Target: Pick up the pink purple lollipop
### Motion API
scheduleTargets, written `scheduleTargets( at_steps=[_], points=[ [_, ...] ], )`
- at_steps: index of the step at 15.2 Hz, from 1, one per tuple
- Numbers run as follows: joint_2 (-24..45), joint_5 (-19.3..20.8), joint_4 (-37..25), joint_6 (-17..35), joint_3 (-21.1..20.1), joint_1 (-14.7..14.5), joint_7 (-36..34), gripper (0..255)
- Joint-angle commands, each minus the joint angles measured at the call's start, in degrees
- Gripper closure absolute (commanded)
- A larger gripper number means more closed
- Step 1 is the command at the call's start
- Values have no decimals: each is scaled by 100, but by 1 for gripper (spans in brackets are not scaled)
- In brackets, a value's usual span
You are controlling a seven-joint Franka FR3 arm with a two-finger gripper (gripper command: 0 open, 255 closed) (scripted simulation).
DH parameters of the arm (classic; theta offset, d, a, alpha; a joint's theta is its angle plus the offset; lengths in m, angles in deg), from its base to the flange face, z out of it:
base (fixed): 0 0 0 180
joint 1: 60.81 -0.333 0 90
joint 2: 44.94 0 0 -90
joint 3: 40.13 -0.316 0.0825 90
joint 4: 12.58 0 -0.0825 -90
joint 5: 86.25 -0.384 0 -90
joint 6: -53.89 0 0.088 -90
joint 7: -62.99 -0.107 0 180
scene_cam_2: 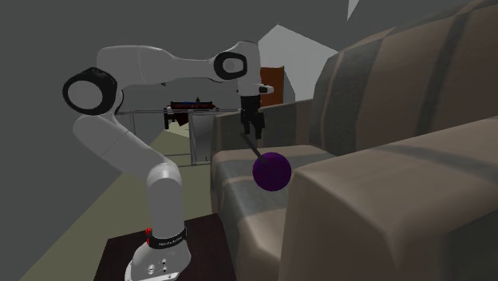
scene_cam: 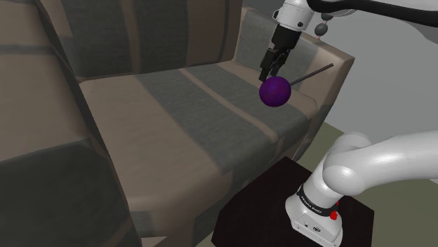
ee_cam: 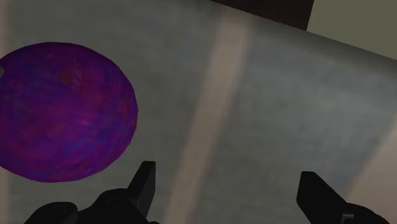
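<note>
The lollipop has a round purple head with pinkish mottling and a thin dark stick that slants up toward the sofa's armrest. It lies on the striped grey-and-beige sofa seat. My gripper hangs just above the head, pointing down, and is open. In the wrist view the head lies off to one side of the open gripper, outside the gap, with only seat fabric between the fingers. In the second exterior view the gripper stands above and behind the head.
The sofa's backrest rises behind the seat, and its armrest stands close beside the gripper. My dark stand sits at the sofa's front. A table with objects stands far behind the arm.
</note>
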Motion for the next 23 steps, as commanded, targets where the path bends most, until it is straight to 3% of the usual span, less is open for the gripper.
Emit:
scheduleTargets(
  at_steps=[1, 7, 14, 23],
  points=[
    [0, 0, 0, 0, 0, 0, 0, 0],
    [-417, 74, 107, 64, 1232, 39, 1408, 0],
    [-315, 75, -265, 44, 2839, -143, 3072, 0],
    [-418, 177, 329, 529, 3079, -76, 3332, 0]
  ],
)
